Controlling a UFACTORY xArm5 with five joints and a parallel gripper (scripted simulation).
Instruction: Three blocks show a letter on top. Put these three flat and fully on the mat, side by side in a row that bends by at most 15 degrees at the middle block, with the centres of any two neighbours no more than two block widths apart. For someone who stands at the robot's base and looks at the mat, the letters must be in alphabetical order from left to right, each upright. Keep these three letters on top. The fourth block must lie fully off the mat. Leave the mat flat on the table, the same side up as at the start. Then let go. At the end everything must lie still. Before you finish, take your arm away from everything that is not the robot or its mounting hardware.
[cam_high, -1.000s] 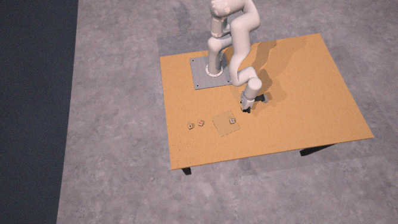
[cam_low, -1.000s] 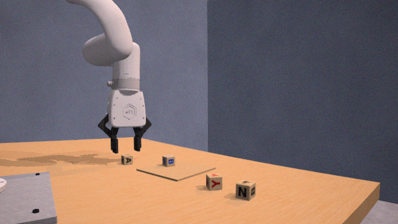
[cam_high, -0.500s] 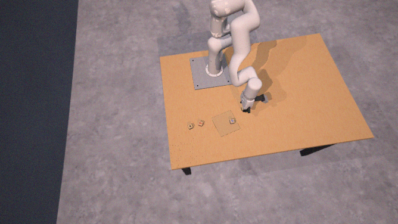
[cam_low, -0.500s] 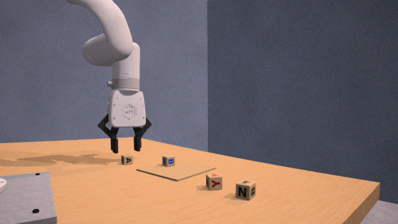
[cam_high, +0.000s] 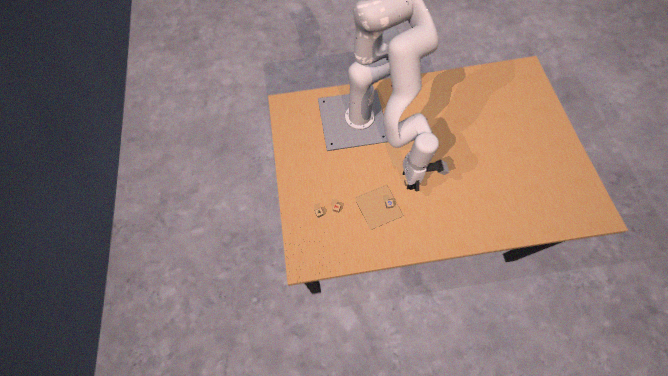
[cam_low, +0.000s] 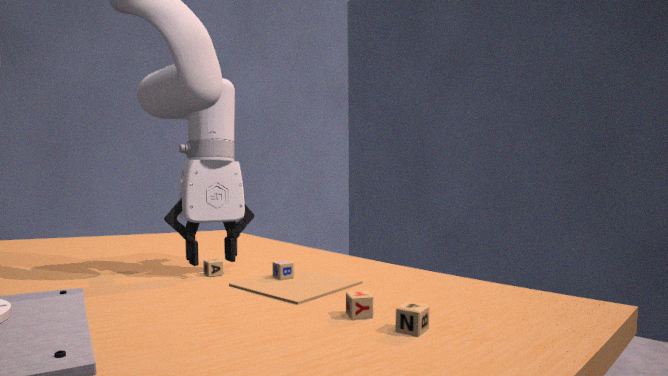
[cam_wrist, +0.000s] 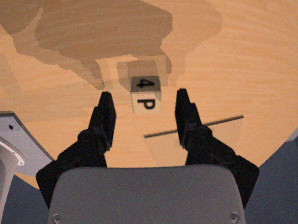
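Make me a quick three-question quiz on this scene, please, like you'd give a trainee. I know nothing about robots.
1. Fill in the blank: the block on the square mat shows a blue letter ___ on one side.

2. True or false: the robot's hand is gripping a block.

3. What colour is the letter on the Y block, which lies off the mat near the N block?
a) green
b) red
c) black

Key: 1. B; 2. false; 3. b
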